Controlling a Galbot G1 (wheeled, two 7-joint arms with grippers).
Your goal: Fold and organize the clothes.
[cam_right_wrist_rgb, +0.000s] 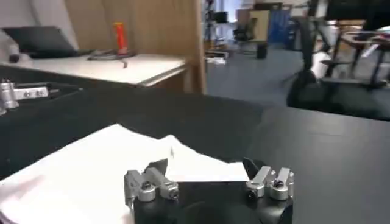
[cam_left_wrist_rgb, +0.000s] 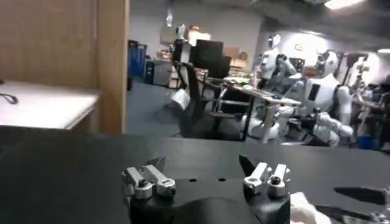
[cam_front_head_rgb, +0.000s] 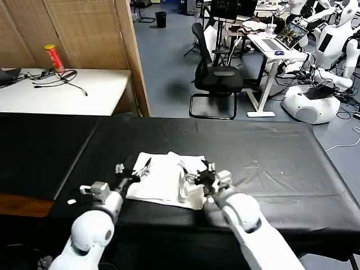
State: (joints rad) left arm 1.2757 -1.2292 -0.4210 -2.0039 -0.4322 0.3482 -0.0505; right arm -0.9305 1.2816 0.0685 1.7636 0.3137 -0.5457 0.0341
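White T-shirt (cam_front_head_rgb: 163, 180) bunched, partly folded, near front edge of black surface (cam_front_head_rgb: 270, 163). Left hand (cam_front_head_rgb: 134, 169) at shirt's left edge, right hand (cam_front_head_rgb: 203, 173) at right edge, both released, fingers apart. Mid-fold, prob. regrasp stage. Next: pinch edges, fold over evenly.

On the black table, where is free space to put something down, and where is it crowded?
Bare black table stretches from the right gripper to the table's right edge, and behind the folded T-shirt to the far edge. The front middle is crowded: the left gripper, open, and the right gripper flank the shirt.
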